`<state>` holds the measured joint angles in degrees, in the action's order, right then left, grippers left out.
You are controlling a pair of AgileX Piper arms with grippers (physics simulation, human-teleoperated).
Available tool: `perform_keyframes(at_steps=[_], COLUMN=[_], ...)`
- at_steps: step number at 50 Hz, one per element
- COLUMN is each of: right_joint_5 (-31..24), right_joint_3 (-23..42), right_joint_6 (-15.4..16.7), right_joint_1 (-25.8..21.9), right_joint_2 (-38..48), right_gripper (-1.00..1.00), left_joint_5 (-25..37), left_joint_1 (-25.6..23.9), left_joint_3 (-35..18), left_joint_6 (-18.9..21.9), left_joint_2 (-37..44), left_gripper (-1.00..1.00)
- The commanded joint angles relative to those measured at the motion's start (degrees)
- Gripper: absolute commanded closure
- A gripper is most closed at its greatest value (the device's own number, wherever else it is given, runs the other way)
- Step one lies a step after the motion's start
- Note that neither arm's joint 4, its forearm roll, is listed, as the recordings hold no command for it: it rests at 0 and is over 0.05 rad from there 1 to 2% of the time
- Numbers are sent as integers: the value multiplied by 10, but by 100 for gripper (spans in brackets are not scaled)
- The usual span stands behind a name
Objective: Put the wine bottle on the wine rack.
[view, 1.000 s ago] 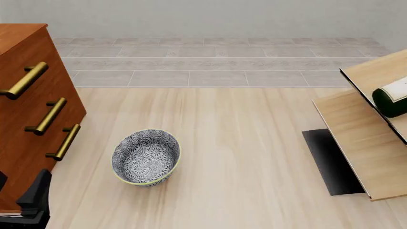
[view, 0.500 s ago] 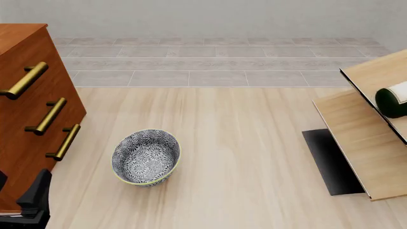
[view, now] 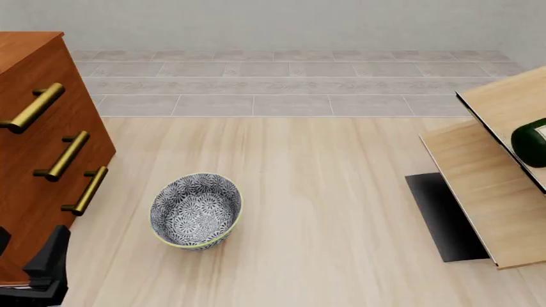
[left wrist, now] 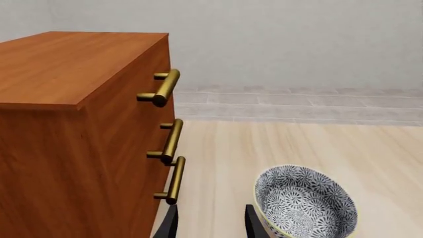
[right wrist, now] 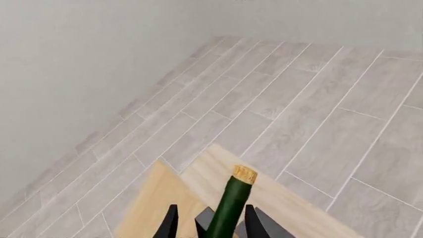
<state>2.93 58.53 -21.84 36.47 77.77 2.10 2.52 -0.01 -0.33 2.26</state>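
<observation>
Left end effector (left wrist: pixel 210 223) parted, low; right end effector (right wrist: pixel 210 224) clamped

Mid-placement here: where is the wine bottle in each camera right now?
Front: wine bottle, only its dark base, at the right edge on the wine rack.
Left wrist: not in it.
Right wrist: neck between the right gripper fingers.
Shared landmark: the rack's pale panels.
</observation>
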Motion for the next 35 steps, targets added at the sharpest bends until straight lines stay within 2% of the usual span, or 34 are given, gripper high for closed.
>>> perform_keyframes(at_steps=[1, 35], right_joint_5=[-4, -45], right_joint_3=[0, 3], right_joint_6=[-1, -10], right_joint_1=[3, 14], right_joint_2=[-5, -80], right_gripper=[-100, -100], left_joint_5=[0, 6], left_joint_1=[0, -2], left_joint_3=[0, 0], left_joint_6=[-1, -1], left_joint_2=[0, -4], left_gripper=[-100, -100])
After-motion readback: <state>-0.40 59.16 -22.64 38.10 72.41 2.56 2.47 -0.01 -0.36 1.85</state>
